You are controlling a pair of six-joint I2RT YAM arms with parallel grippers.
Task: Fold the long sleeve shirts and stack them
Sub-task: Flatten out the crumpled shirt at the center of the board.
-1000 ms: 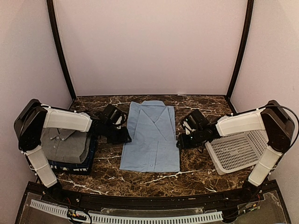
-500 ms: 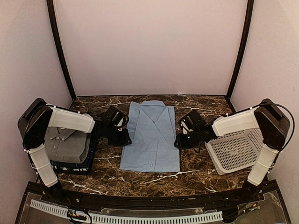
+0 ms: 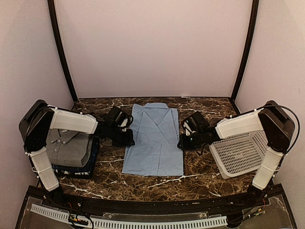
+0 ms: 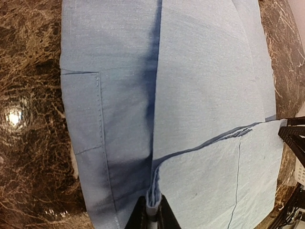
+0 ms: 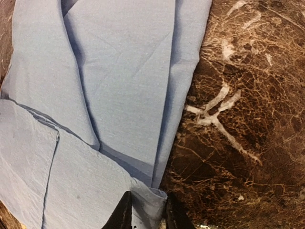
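A light blue shirt [image 3: 153, 138], button-front and collared, is seen laid flat at the middle of the dark marbled worktop [image 3: 200, 167], its collar towards the far wall and its sides folded in to a long rectangle. It is flanked by both arms: the left arm [image 3: 71, 123] is stretched in to the shirt's left edge and the right arm [image 3: 240, 125] to its right edge, each about halfway along the garment. In the left wrist view, the left fingers [image 4: 138, 218] are shown drawn close together on a doubled fold of the blue cloth, which is pinched between them at the bottom of the frame. In the right wrist view, the right fingers [image 5: 123, 213] are set either side of the shirt's folded edge, which fills the gap between them as they close on it just beside bare worktop. At the left, a grey collared shirt [image 3: 66, 145] is seen folded and partly hidden by the left arm. It is stacked on a dark navy shirt [image 3: 71, 170], of which only the edges are shown. A white lattice basket [image 3: 243, 152] is placed at the right, apart from the blue shirt.
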